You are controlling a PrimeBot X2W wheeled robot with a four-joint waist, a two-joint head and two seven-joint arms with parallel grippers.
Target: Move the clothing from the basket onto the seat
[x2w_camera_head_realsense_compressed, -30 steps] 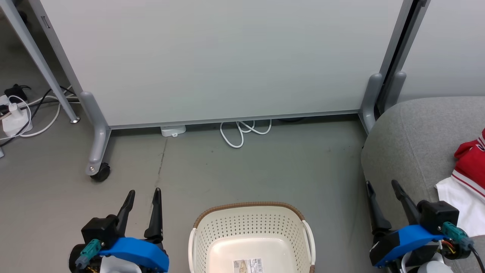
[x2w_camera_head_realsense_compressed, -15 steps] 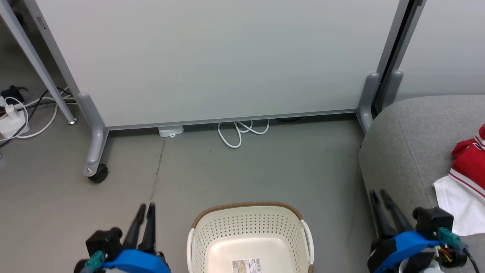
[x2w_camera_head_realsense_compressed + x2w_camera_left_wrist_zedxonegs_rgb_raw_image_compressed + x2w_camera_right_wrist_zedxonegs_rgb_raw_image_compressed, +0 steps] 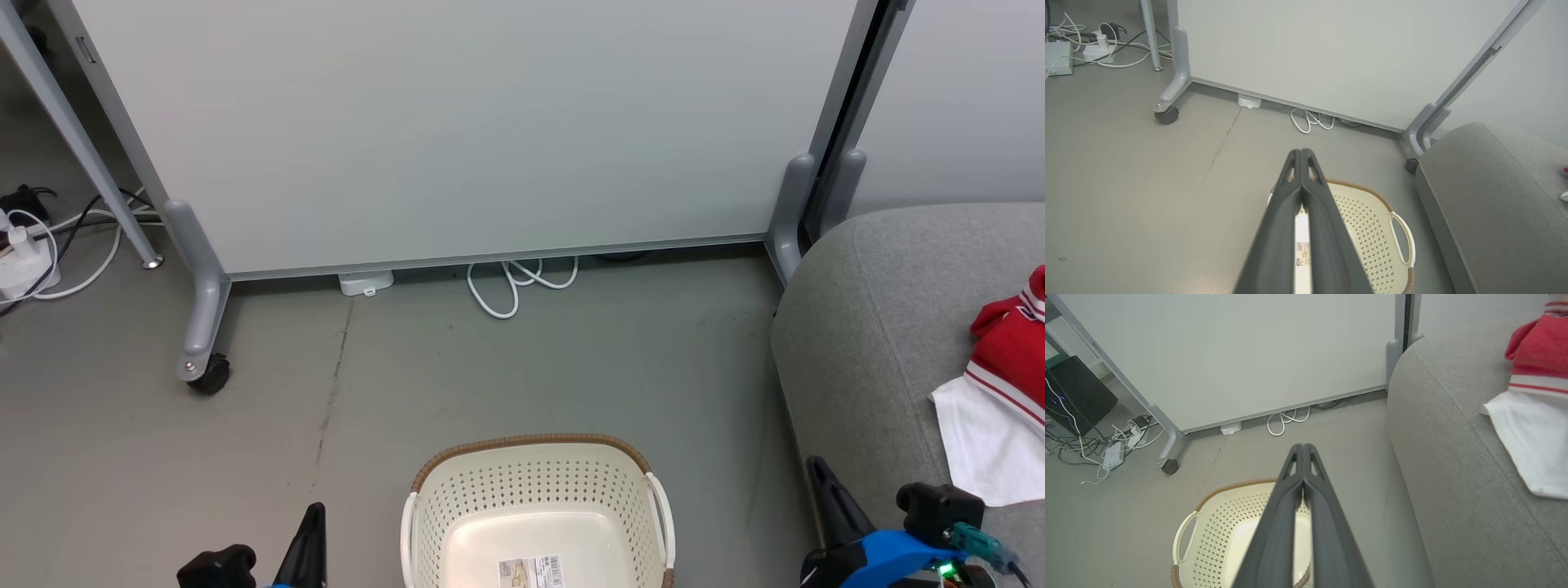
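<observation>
Right wrist view: clothing (image 3: 1537,345) lies on seat (image 3: 1445,477), seemingly apart from the closed, empty right end effector (image 3: 1303,447).

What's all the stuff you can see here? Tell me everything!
seat: one, grey, at the right
clothing: one bundle, red and white, on the seat
basket: one, cream with brown rim, on the floor left of the seat
partition: one, pale grey, behind the basket
cable: one loop, white, under the partition
cords and plugs: several, white and black, far left
left gripper: one, dark, shut, left of the basket
right gripper: one, dark, shut, beside the seat
</observation>
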